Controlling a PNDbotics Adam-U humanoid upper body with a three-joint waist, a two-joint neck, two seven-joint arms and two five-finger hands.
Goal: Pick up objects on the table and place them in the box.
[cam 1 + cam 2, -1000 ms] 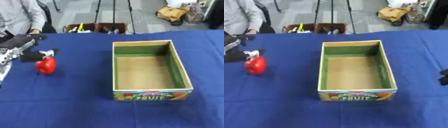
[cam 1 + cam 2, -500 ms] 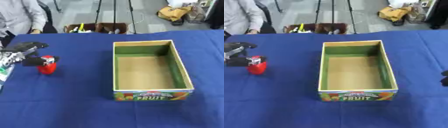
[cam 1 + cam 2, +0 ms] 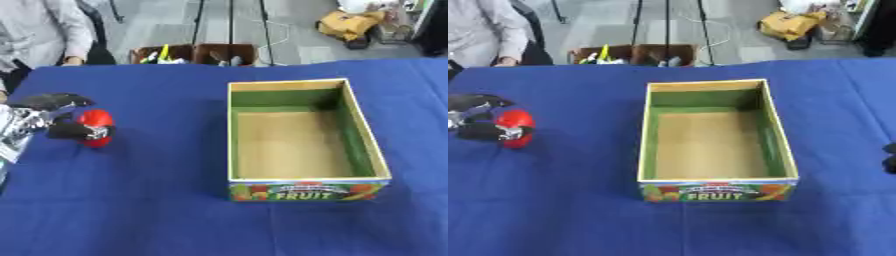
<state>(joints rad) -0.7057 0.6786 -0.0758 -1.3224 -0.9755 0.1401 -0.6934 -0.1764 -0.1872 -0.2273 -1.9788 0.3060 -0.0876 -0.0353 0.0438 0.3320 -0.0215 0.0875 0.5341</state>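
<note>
Left eye view: left hand at table's left edge, thumb and fingers open either side of red object, which sits on the cloth. It is not clamped yet. Box stands empty mid-table, well apart to the right. Right hand only a dark sliver at right edge; fingers not readable. Judgement: seat fingers round the object's widest part before lifting, then carry high enough to clear the box's near wall.

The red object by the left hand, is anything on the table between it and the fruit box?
Nothing visible. The red object, which the still-open left hand reaches around, has only bare blue tablecloth between it and the box. The box's near-side wall is the only thing to clear; its inside looks empty.
</note>
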